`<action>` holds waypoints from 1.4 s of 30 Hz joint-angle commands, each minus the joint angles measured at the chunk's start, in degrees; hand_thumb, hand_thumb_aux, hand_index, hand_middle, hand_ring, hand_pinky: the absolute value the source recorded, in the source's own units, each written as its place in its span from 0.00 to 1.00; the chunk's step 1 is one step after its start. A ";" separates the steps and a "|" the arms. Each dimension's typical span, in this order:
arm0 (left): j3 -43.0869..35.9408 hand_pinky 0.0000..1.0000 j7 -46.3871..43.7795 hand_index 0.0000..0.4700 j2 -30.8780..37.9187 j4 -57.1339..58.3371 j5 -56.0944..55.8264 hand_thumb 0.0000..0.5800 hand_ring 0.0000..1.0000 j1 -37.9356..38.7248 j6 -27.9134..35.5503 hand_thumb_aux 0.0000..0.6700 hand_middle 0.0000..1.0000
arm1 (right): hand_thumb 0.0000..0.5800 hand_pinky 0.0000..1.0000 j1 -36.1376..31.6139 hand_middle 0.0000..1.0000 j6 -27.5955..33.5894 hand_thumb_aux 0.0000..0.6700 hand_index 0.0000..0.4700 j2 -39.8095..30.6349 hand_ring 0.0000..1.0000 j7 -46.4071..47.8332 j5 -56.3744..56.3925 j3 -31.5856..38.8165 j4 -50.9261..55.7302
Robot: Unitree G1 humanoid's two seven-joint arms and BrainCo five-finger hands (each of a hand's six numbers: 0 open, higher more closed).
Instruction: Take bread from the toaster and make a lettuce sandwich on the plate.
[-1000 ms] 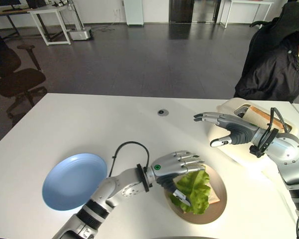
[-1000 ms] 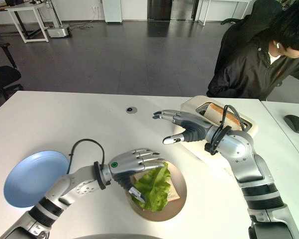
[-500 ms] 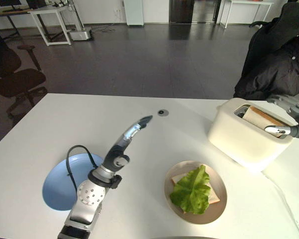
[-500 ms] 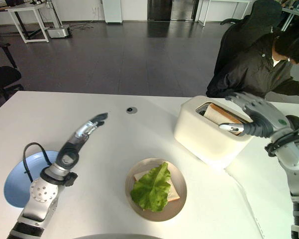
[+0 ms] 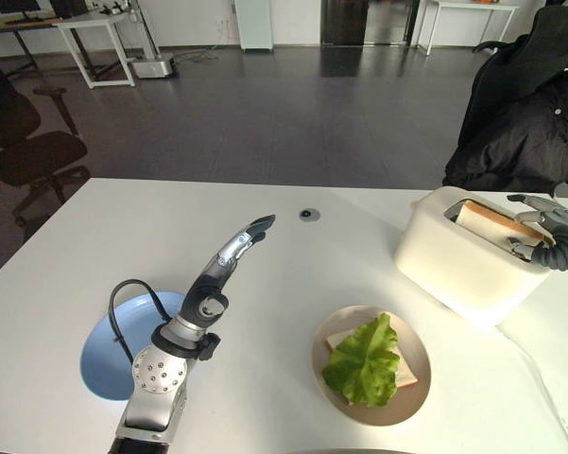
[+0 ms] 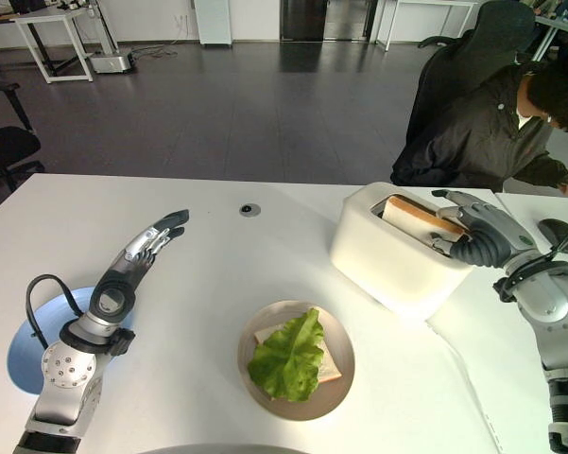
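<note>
Right hand (image 5: 553, 236) at toaster (image 5: 454, 260) far end, curled about bread slice (image 5: 487, 219) in slot. Left hand (image 5: 241, 238) outstretched, holding nothing, above table (image 5: 94, 246). Lettuce (image 5: 364, 361) over second slice (image 5: 408, 375) on tan plate (image 5: 411, 402).

Both head eyes look forward and down, close, sharing the table (image 5: 359, 255), plate (image 5: 378, 414) and toaster (image 5: 454, 265).

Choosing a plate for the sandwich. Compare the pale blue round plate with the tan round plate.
The pale blue round plate shows nothing on it; the tan round plate holds a bread slice under a green lettuce leaf. The blue plate lies left, partly behind the left arm; the tan plate lies nearer the white toaster. Both are round and flat on the white table.
</note>
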 commanded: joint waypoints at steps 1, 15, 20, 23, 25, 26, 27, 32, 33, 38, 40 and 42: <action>1.01 0.00 -0.85 0.00 -0.30 1.21 1.82 0.00 0.00 0.83 0.29 0.00 0.00 | 1.00 0.00 -2.78 0.00 6.48 1.00 1.00 2.05 0.00 4.08 10.24 -2.90 -0.86; 8.06 0.00 0.42 0.00 0.92 -4.86 10.93 0.00 0.00 0.79 -9.91 0.00 0.00 | 1.00 0.00 -4.07 0.00 28.75 1.00 1.00 0.41 0.00 31.92 51.98 -9.80 -20.60; 9.28 0.00 0.34 0.00 1.23 -6.98 17.11 0.00 0.00 1.47 -13.98 0.00 0.00 | 1.00 0.00 -1.67 0.00 29.63 1.00 1.00 1.11 0.00 38.64 45.94 4.58 -26.17; 8.35 0.00 0.61 0.00 0.26 -8.68 23.37 0.00 0.00 2.17 -15.86 0.00 0.00 | 1.00 0.00 -1.84 0.00 29.89 1.00 1.00 1.86 0.00 40.91 42.21 11.01 -26.39; 6.70 0.00 0.76 0.00 -0.57 -9.37 28.54 0.00 0.00 2.75 -17.35 0.00 0.00 | 1.00 0.00 -1.15 0.00 29.09 1.00 1.00 2.44 0.00 42.53 40.13 14.17 -25.24; 5.41 0.00 0.65 0.00 -1.02 -9.81 32.24 0.00 0.00 2.88 -18.10 0.00 0.00 | 1.00 0.00 -0.57 0.00 28.82 1.00 1.00 2.76 0.00 43.36 39.16 15.78 -24.81; 4.03 0.00 0.35 0.00 -1.28 -10.30 36.58 0.00 0.00 2.88 -18.83 0.00 0.00 | 1.00 0.00 0.01 0.00 28.62 1.00 1.00 3.15 0.00 44.05 38.42 17.17 -24.61; -1.03 0.00 1.26 0.00 -1.76 -11.26 50.42 0.00 0.00 3.50 -21.49 0.00 0.00 | 1.00 0.00 -0.31 0.00 29.02 1.00 1.00 5.90 0.00 44.56 35.49 21.90 -23.26; -1.78 0.00 1.72 0.00 -1.82 -11.14 51.83 0.00 0.00 3.62 -21.59 0.00 0.00 | 1.00 0.00 -0.87 0.00 29.55 1.00 1.00 6.63 0.00 44.47 34.94 22.80 -22.76; -6.34 0.00 4.48 0.00 -1.91 -9.58 58.32 0.00 0.00 4.84 -22.35 0.00 0.00 | 1.00 0.00 -3.56 0.00 31.43 1.00 1.00 10.00 0.00 43.23 32.02 25.97 -19.73; -7.90 0.00 5.72 0.00 -1.35 -9.13 61.57 0.00 0.00 5.03 -22.51 0.00 0.00 | 1.00 0.00 -4.73 0.00 31.83 1.00 1.00 11.23 0.00 41.86 30.30 26.78 -17.84; -8.46 0.00 6.83 0.00 -0.69 -9.29 63.40 0.00 0.00 5.15 -22.05 0.00 0.00 | 1.00 0.00 -5.36 0.00 31.42 1.00 1.00 11.76 0.00 41.13 28.41 27.53 -16.42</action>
